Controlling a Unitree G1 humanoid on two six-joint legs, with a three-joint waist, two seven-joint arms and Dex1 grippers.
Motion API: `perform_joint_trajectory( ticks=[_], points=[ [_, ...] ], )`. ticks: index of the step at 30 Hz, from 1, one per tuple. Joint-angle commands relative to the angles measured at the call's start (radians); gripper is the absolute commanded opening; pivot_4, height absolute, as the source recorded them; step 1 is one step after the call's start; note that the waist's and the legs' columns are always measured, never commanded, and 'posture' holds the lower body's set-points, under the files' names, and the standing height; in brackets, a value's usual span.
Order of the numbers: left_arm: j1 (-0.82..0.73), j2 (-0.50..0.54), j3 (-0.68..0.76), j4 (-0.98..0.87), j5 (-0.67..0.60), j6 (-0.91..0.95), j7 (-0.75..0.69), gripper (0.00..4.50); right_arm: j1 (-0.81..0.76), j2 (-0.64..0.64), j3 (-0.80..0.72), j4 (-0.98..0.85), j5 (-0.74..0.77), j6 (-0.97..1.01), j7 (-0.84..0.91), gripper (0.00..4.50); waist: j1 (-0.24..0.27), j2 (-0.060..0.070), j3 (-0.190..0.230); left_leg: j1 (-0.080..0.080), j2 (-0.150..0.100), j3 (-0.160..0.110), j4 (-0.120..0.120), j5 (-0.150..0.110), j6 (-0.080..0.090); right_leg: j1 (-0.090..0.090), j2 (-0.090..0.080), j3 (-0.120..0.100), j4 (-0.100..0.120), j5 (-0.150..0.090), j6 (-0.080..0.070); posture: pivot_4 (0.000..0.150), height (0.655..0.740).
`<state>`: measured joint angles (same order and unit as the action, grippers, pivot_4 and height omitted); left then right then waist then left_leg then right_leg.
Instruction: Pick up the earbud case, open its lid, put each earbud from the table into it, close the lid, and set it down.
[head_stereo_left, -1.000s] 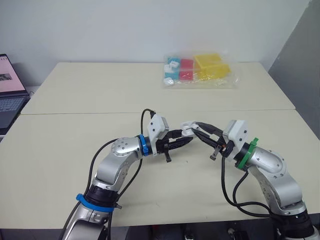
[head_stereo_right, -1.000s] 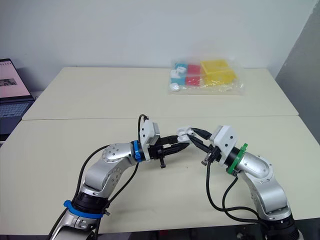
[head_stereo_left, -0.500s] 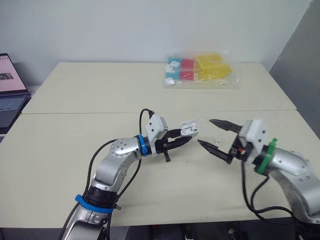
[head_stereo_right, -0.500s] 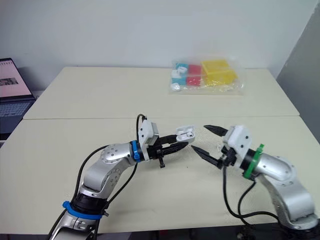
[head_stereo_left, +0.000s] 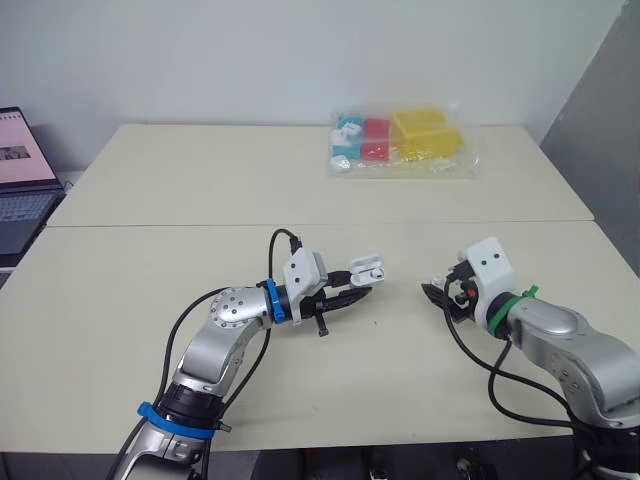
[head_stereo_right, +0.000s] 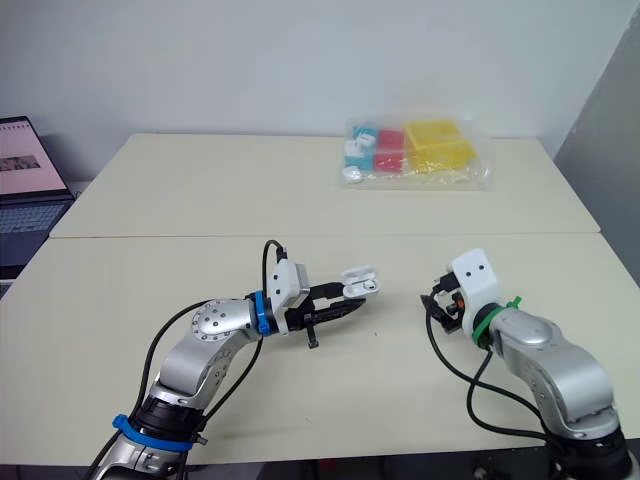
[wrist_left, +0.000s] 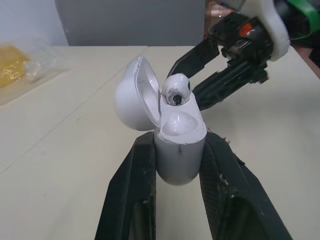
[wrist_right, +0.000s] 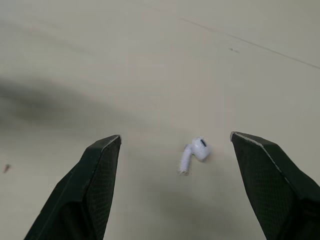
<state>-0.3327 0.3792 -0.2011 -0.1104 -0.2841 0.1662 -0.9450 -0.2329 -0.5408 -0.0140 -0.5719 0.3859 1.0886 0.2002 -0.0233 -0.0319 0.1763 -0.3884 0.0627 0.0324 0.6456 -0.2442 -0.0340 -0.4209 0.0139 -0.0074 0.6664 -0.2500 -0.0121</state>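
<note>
My left gripper (head_stereo_left: 360, 288) is shut on the white earbud case (head_stereo_left: 366, 268), holding it above the table's middle. In the left wrist view the case (wrist_left: 177, 127) stands upright between the black fingers (wrist_left: 137, 175) with its lid swung open. One white earbud (wrist_left: 176, 90) sits in it. To the right, my right gripper (head_stereo_left: 437, 293) is low over the table and open. In the right wrist view a second white earbud (wrist_right: 195, 152) lies on the table between and just beyond the wide-spread fingertips (wrist_right: 107, 150).
A clear plastic bag of blue, red and yellow boxes (head_stereo_left: 400, 142) lies near the back edge of the cream table (head_stereo_left: 180, 200). An open laptop (head_stereo_left: 20, 190) stands off the table's left edge. A seam (head_stereo_left: 150, 226) runs across the table.
My right gripper left the case, swung right, opened wide, then dropped low over the loose earbud. My left gripper drew back a little to the left with the open case.
</note>
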Motion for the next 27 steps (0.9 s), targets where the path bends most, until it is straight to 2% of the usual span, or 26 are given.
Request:
perform_joint_trajectory(
  ticks=[1, 13, 22, 25, 27],
  points=[
    [-0.016, 0.001, -0.003, -0.010, 0.002, -0.025, -0.008, 0.81, -0.030, 0.019, 0.013, 0.040, -0.064, -0.027, -0.043, 3.64, -0.001, 0.000, 0.000, -0.001, 0.000, 0.000, 0.000, 0.000, 0.000, 0.000, 0.000, 0.000, -0.001, 0.000, 0.000, 0.150, 0.7400],
    [-0.029, 0.001, -0.008, -0.018, 0.002, -0.005, -0.013, 0.81, -0.066, 0.130, 0.056, 0.216, -0.172, -0.125, -0.064, 3.64, -0.003, 0.000, 0.000, -0.004, 0.000, -0.001, 0.000, 0.000, 0.000, -0.002, 0.000, -0.001, -0.002, 0.000, 0.000, 0.150, 0.7400],
    [-0.030, 0.001, -0.002, -0.039, -0.007, 0.023, 0.000, 0.81, -0.046, 0.170, 0.048, 0.261, -0.206, -0.152, -0.058, 3.64, -0.004, 0.000, 0.000, -0.004, 0.000, -0.001, 0.000, 0.000, 0.000, -0.002, 0.000, -0.001, -0.002, 0.000, 0.000, 0.150, 0.7400],
    [-0.028, 0.002, -0.002, -0.048, -0.007, 0.030, 0.003, 0.81, -0.037, 0.182, 0.035, 0.266, -0.205, -0.128, -0.057, 3.05, -0.003, 0.000, 0.000, -0.003, 0.000, -0.001, 0.000, 0.000, 0.000, -0.002, 0.000, -0.001, -0.001, 0.000, 0.000, 0.150, 0.7400],
    [-0.028, 0.003, -0.001, -0.051, -0.007, 0.032, 0.004, 0.81, -0.033, 0.186, 0.025, 0.261, -0.203, -0.114, -0.056, 2.34, -0.003, 0.000, 0.000, -0.003, 0.000, -0.001, 0.000, 0.000, 0.000, -0.001, 0.000, -0.001, -0.001, 0.000, 0.000, 0.150, 0.7400]
  ],
)
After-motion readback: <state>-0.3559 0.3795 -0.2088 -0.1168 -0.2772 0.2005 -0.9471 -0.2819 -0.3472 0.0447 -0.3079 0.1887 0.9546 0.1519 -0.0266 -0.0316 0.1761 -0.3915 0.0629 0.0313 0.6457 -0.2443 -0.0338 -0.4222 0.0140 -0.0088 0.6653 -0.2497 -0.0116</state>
